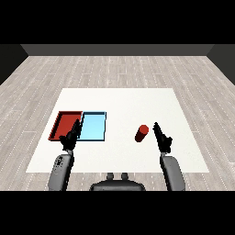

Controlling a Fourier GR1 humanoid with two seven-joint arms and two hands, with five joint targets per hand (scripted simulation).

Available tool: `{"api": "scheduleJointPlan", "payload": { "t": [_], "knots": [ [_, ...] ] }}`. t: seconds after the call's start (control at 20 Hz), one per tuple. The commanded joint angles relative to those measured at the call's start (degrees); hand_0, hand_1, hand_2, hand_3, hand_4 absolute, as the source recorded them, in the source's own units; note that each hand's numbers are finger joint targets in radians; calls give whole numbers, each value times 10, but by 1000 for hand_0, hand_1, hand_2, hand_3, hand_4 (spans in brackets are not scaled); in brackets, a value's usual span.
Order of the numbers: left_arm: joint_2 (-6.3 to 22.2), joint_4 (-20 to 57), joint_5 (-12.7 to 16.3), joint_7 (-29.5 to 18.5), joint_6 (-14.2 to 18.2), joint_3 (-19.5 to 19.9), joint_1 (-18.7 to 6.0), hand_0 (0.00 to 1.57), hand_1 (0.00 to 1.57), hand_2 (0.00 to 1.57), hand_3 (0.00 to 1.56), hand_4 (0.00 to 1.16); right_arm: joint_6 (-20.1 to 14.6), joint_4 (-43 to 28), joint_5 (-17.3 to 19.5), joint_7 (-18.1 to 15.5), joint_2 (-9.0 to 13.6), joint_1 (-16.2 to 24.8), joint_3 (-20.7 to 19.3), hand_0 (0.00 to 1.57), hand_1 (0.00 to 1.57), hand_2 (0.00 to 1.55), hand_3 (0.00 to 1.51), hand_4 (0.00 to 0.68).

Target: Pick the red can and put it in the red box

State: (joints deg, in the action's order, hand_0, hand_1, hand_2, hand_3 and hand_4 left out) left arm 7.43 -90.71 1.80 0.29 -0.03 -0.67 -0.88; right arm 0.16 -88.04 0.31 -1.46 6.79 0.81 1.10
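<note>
Red can: the small red cylindrical can (pixel 142 133) stands on the white table (pixel 119 98), right of the middle, its top leaning slightly to the right, and nothing is holding it.
Long axis: close to upright, so its round side faces the hand beside it.
Nearer hand: the robot's black right hand (pixel 161 137) is just to the right of the can, at about the same depth, with a narrow strip of table between them.
Right hand state: fingers extended and fairly straight, pointing up the table, empty.
Direction of the coming move: judged from this, the right hand has to go a short way leftward to get round the can.
Destination: the flat red tray (pixel 63 122) lies well apart on the left side, touching the light blue tray (pixel 94 126) that sits between it and the can.
Left hand: the black left hand (pixel 72 136) hovers over the red tray's near right corner, fingers relaxed, holding nothing.
</note>
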Motion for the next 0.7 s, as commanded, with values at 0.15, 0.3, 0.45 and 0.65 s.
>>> {"api": "scheduleJointPlan", "payload": {
  "t": [0.15,0.3,0.45,0.65],
  "knots": [
    [-10,10,-12,18,8,3,-6,0,0,0,0,0,88,40,-84,-28,76,-9,-106,0,0,0,0,0],
    [-25,-60,20,-102,3,22,-37,0,0,0,0,0,106,6,-115,-129,69,-28,-124,0,0,0,0,0],
    [-44,-30,16,-182,-5,18,-12,0,0,0,0,0,164,31,-152,-177,103,-18,-162,0,0,0,0,0],
    [-44,7,5,-252,-17,21,4,0,0,0,0,0,166,64,-132,-204,86,-28,-152,0,0,0,0,0]
  ]
}}
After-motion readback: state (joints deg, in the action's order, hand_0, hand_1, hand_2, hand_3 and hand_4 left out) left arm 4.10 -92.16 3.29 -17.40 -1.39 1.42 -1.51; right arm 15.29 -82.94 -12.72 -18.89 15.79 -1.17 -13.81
